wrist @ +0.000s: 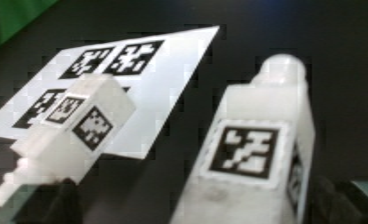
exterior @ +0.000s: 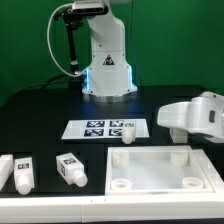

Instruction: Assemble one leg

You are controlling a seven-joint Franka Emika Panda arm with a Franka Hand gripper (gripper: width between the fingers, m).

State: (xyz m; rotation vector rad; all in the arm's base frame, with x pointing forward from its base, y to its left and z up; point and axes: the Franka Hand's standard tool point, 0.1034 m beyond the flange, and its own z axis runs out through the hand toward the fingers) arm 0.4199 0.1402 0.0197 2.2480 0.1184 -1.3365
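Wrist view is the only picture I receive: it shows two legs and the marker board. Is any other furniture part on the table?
Observer: Yes. In the exterior view a big white tray-like piece with corner holes lies nearer the camera than the marker board, toward that view's right.
Operator: How many legs do you count there?
Observer: Three legs at the exterior view's lower left: one, one, and a third cut by the picture's edge.
Operator: Where does the arm's base stand?
Observer: The arm's base stands behind the marker board, with a blue glow low on it.
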